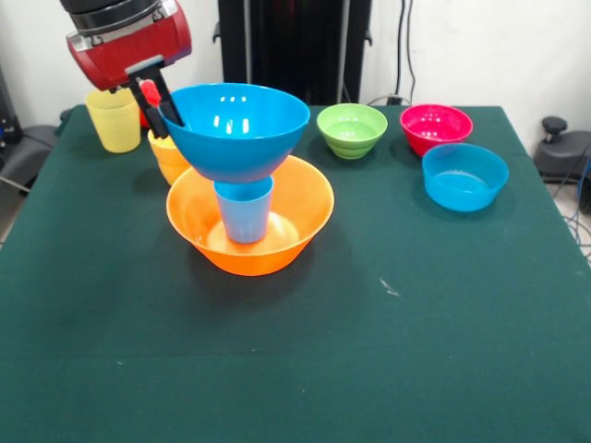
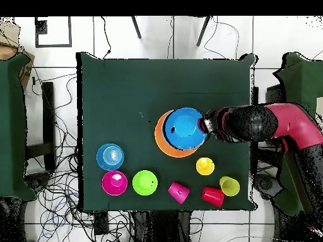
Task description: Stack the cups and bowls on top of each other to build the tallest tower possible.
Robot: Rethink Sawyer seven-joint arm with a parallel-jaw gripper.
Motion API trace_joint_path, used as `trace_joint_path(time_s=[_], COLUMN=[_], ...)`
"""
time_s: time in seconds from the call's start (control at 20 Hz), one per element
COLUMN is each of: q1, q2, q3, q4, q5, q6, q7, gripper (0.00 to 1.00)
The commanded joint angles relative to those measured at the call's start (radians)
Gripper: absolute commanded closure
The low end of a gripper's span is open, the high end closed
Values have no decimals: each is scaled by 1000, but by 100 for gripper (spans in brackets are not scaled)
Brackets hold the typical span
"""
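Arm: red and black, entering the front view from the top left corner, wrist tilted down toward the tower; in the overhead view stretched in from the right edge, roughly level across the bench [image 1: 443, 351], ending at the tower's right side.
Gripper [image 1: 161, 103]: black fingers closed over the rim of the large blue bowl [image 1: 235, 129], one finger inside the bowl, the other outside it; seen from above [image 2: 205, 124] at that bowl's right edge.
Tower: large orange bowl [image 1: 305, 217] upright on the bench; light blue cup [image 1: 246, 214] standing inside it, mouth up as far as can be told; large blue bowl resting on top of that cup, mouth up, held at its rim; from above, large blue bowl [image 2: 183, 127] covering most of the large orange bowl [image 2: 160, 137].
Orange cup [image 1: 167, 157]: just behind the tower on the front view's left, partly hidden by the large blue bowl; from above [image 2: 204, 166] below and right of the tower.
Yellow cup [image 1: 114, 120]: upright near the far left corner in the front view; [image 2: 229, 186] from above.
Red cup [image 2: 213, 196]: lying on its side beside the yellow cup.
Pink cup [image 2: 178, 192]: on its side near the bench's lower edge in the overhead view.
Green bowl [image 1: 352, 129], magenta bowl [image 1: 436, 127], small blue bowl [image 1: 464, 176]: upright, grouped at the far right in the front view, well apart from the tower.
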Motion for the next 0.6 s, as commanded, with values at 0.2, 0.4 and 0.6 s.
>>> trace_joint_path(time_s=[0.2, 0.4, 0.6], q1=[31, 24, 25], q2=[62, 60, 55], q3=[-73, -70, -68], q4=[56, 64, 66], q5=[-3, -8, -12], q6=[-24, -26, -22], q7=[-171, -172, -170], gripper=[100, 100, 100])
